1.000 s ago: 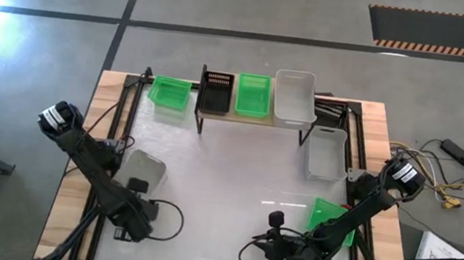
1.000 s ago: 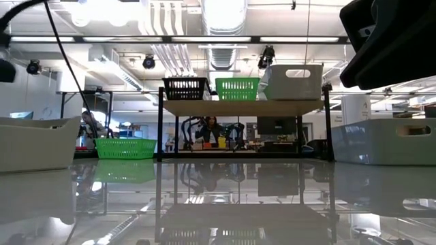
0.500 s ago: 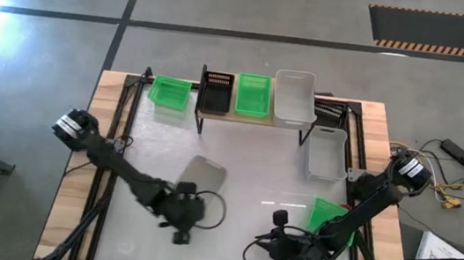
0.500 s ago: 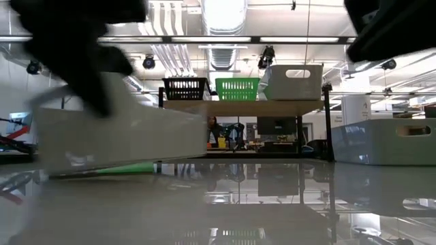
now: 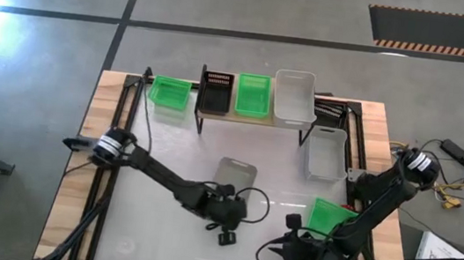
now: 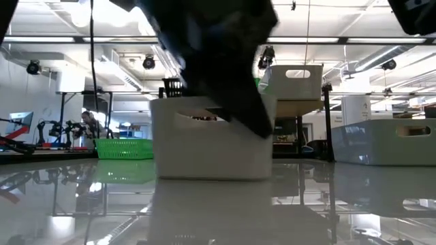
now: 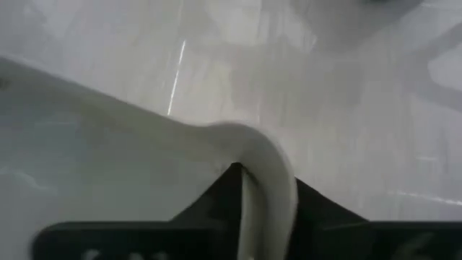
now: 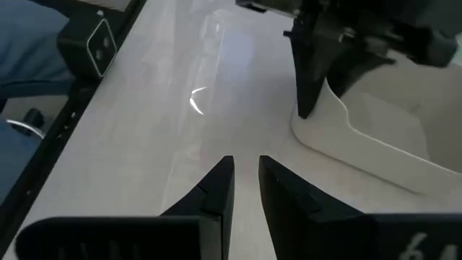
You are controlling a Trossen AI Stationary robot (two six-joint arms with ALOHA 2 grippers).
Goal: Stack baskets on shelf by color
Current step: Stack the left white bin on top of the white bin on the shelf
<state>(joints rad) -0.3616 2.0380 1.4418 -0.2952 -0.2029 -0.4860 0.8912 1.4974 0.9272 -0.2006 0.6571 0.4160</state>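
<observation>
The left claw (image 5: 227, 208), in the lower middle of the high view, is pinching the rim of a translucent white basket (image 5: 233, 176); in the left wrist view its two dark fingers (image 7: 229, 189) are closing on either side of the thin wall of that basket (image 7: 130, 166), so the claw is nearly closed with the rim between its tips. In the low view the same basket (image 6: 211, 144) is filling the middle of the frame, sitting on or just above the glossy surface (image 5: 176, 154); which of the two cannot be told.

The right claw (image 8: 245, 180) is waiting at the lower right of the high view, its fingers narrowly apart and holding nothing, pointing toward the held basket.

Further out, the shelf (image 5: 256, 118) is standing at the upper middle of the high view, carrying a black basket (image 5: 216, 92), a green basket (image 5: 253, 95) and a white basket (image 5: 295, 96) side by side. Another green basket (image 5: 169, 92) is lying just left of the shelf, a second white basket (image 5: 325, 152) to the shelf's lower right, and a third green basket (image 5: 328, 216) beside the right arm.

The held basket is looking light, stiff and thin-walled, probably smooth enough to swing or slip from a one-sided rim pinch. Taking it at the middle of a short wall, near the handle slot, is likely the steadiest hold, and it is probably destined for the white basket on the shelf
</observation>
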